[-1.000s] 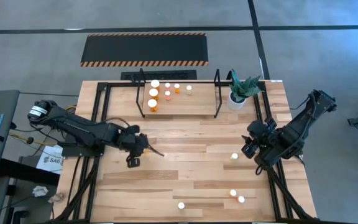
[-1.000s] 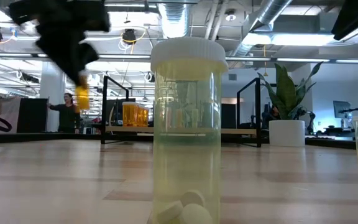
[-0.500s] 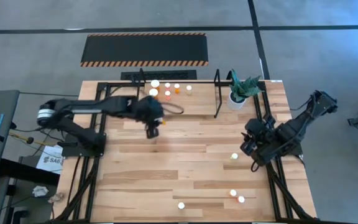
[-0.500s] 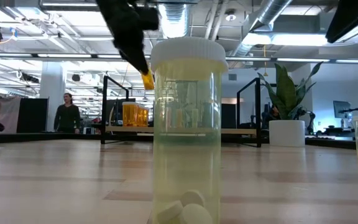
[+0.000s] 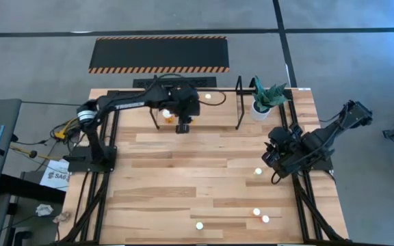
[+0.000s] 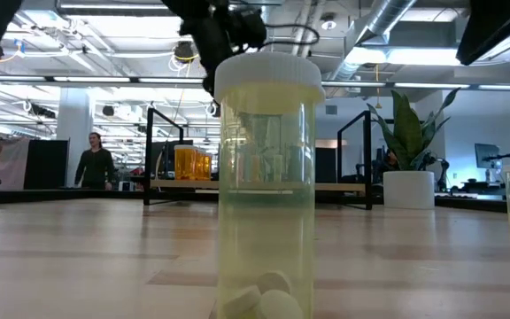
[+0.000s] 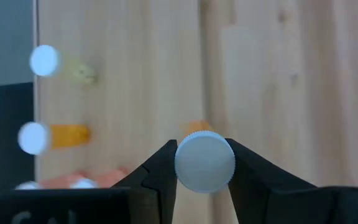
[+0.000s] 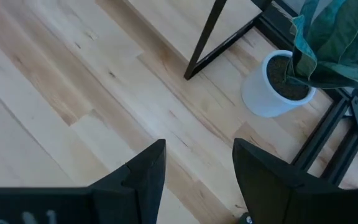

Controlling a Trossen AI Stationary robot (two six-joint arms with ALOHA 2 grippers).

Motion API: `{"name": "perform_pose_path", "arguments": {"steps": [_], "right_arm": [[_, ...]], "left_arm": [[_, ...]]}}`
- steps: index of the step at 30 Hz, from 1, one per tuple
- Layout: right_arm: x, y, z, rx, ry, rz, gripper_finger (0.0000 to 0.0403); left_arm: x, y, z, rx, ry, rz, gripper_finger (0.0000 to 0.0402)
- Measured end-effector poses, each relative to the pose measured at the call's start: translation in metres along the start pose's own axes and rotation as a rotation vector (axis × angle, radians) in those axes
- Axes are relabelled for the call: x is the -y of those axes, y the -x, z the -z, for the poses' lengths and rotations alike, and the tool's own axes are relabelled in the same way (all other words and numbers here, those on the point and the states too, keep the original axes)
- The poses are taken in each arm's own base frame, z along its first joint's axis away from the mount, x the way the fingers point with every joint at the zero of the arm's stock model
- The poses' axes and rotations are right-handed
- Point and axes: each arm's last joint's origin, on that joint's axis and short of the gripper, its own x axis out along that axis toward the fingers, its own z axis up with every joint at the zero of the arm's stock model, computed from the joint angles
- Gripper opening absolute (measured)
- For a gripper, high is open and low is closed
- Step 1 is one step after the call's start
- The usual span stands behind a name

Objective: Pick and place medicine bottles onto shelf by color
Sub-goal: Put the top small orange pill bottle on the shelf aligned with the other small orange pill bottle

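Note:
My left gripper (image 5: 182,125) is over the near edge of the shelf (image 5: 219,113), shut on an orange bottle with a white cap (image 7: 204,162). In the left wrist view, a pale bottle (image 7: 59,64), an orange bottle (image 7: 53,136) and reddish bottles (image 7: 79,181) stand on the shelf floor below. More orange bottles show in the low view (image 6: 190,163). My right gripper (image 5: 273,158) is open and empty over the table's right side. Loose pale bottles (image 5: 258,171) (image 5: 260,215) (image 5: 199,225) stand on the table. My left gripper pinches the orange bottle's white cap (image 7: 204,162) between its two fingers (image 7: 161,169), one on each side of the cap. The fingers point down from above. The orange body (image 7: 196,127) hangs upright below the cap, clear of the wood.
A white pot with a green plant (image 5: 263,100) stands right of the shelf's right hoop (image 5: 239,102). A striped mat (image 5: 159,53) lies beyond the table. A pale bottle with white pills (image 6: 264,186) stands right before the low camera. People show in the room behind (image 6: 95,162).
My left gripper has swung from the table's left middle toward the far edge and the right, up to the shelf's near edge, carrying the orange bottle lifted clear. My right arm has shifted slightly toward the far edge.

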Motion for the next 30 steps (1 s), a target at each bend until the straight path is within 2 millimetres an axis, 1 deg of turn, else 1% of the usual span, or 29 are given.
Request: {"name": "perform_pose_path", "arguments": {"steps": [4,7,10,14,18,20,25,30], "right_arm": [[-0.001,-0.002,-0.002,0.002,-0.025,-0.005,0.0207],[-0.003,-0.004,-0.006,0.008,-0.095,-0.014,0.0207],[0.001,-0.005,-0.008,0.025,-0.160,0.000,0.0207],[0.010,0.001,-0.009,0.065,-0.209,-0.029,0.0207],[0.024,0.009,-0.007,0.150,-0.225,-0.080,0.0207],[0.031,0.010,-0.003,0.206,-0.243,-0.114,0.0207],[0.044,0.001,0.014,0.319,-0.293,-0.265,0.0207],[0.048,-0.011,0.028,0.402,-0.286,-0.402,0.0208]], "left_arm": [[-0.020,-0.018,0.000,-0.031,-0.044,-0.008,0.0103],[-0.035,-0.027,0.004,-0.047,-0.044,-0.015,0.0103],[-0.046,-0.031,0.008,-0.051,-0.047,-0.022,0.0103],[-0.056,-0.030,0.010,-0.032,-0.054,-0.045,0.0103],[-0.057,-0.030,0.009,-0.026,-0.075,-0.048,0.0103],[-0.056,-0.030,0.009,-0.024,-0.087,-0.046,0.0103],[-0.053,-0.030,0.002,0.010,-0.114,-0.062,0.0103],[-0.053,-0.030,0.002,0.015,-0.104,-0.065,0.0103]]}}
